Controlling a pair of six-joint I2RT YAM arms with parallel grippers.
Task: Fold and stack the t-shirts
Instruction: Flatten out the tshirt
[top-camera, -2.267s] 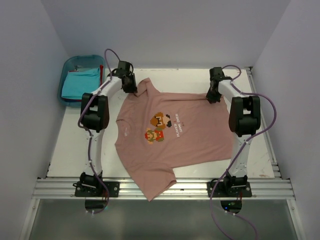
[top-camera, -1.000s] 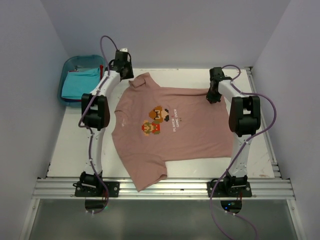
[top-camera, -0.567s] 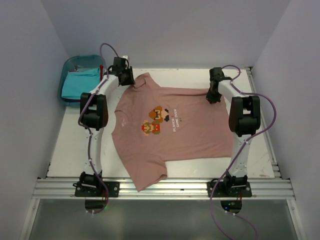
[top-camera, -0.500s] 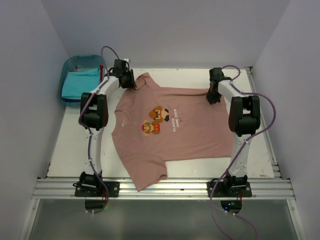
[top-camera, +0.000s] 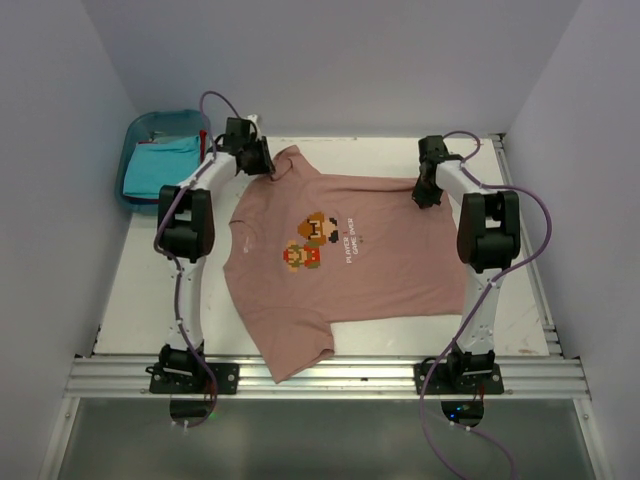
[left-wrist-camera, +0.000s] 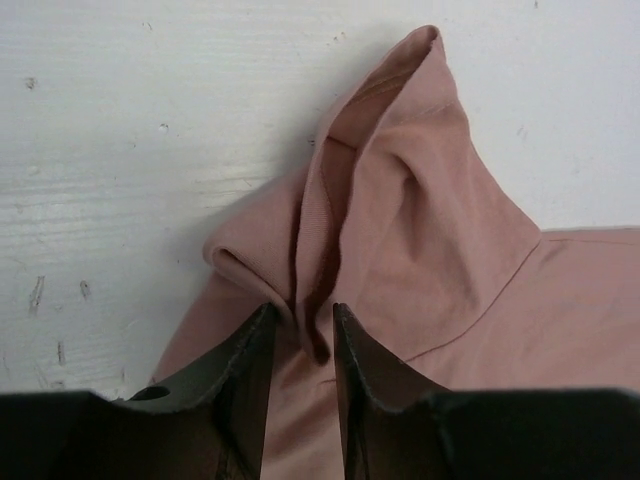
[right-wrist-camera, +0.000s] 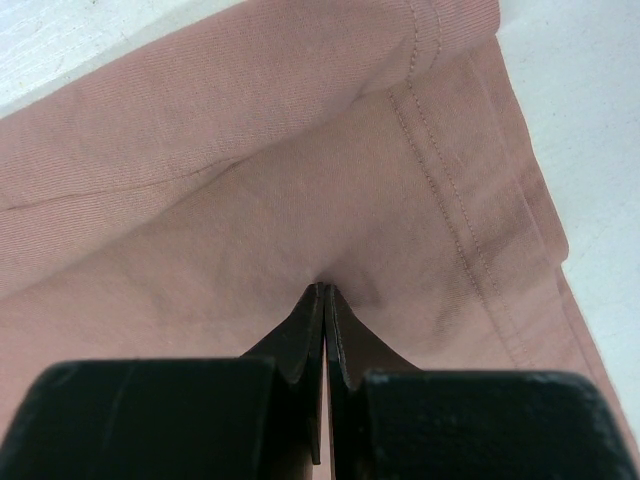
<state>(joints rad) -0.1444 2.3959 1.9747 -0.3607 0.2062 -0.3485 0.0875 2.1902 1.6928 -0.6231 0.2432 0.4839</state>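
The dusty pink t-shirt (top-camera: 340, 250) lies spread print-up on the white table, one sleeve hanging over the near edge. My left gripper (top-camera: 268, 165) is at its far-left sleeve. In the left wrist view its jaws (left-wrist-camera: 302, 318) stand apart, straddling a raised fold of pink cloth (left-wrist-camera: 420, 230). My right gripper (top-camera: 425, 197) is at the shirt's far-right corner. There its fingers (right-wrist-camera: 325, 290) are shut, their tips on the flat pink cloth beside the hem (right-wrist-camera: 250, 150). A turquoise t-shirt (top-camera: 155, 165) lies in the bin, with a red strip (top-camera: 204, 145) at its right side.
The blue plastic bin (top-camera: 135, 135) stands off the table's far-left corner. Bare white table (top-camera: 140, 280) shows left of the shirt, and a narrow strip (top-camera: 520, 300) shows right of it. Grey walls close in the back and both sides.
The shirt slid left and toward the back early on and has since lain still. The left gripper shifted from behind the sleeve down onto it. The right arm held its place.
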